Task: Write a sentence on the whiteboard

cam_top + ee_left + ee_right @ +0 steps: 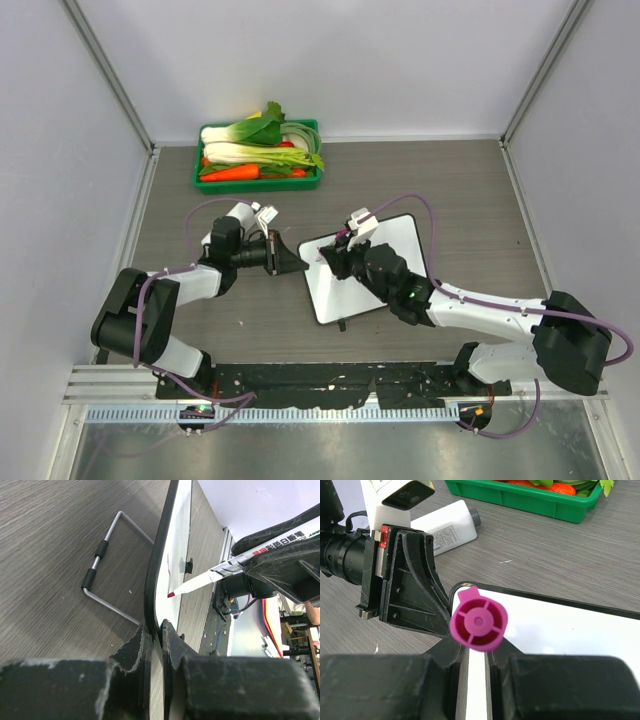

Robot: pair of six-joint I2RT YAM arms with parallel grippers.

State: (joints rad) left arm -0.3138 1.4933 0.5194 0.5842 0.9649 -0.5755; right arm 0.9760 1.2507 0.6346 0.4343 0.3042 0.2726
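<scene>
The whiteboard (395, 262) lies slanted mid-table, propped on a wire stand (107, 575). My left gripper (298, 257) is shut on the board's left edge; in the left wrist view (156, 630) its jaws pinch the dark rim (152, 575). My right gripper (345, 262) is shut on a white marker (210, 577) with a magenta end cap (479, 620). The marker's tip (171, 594) touches the white face near that left edge. One short pink stroke (168, 566) shows on the board; no readable sentence is visible.
A green tray (258, 183) of vegetables stands at the back left and also shows in the right wrist view (530, 497). A white bottle (447, 527) lies on the table behind the left gripper. White walls close in the table.
</scene>
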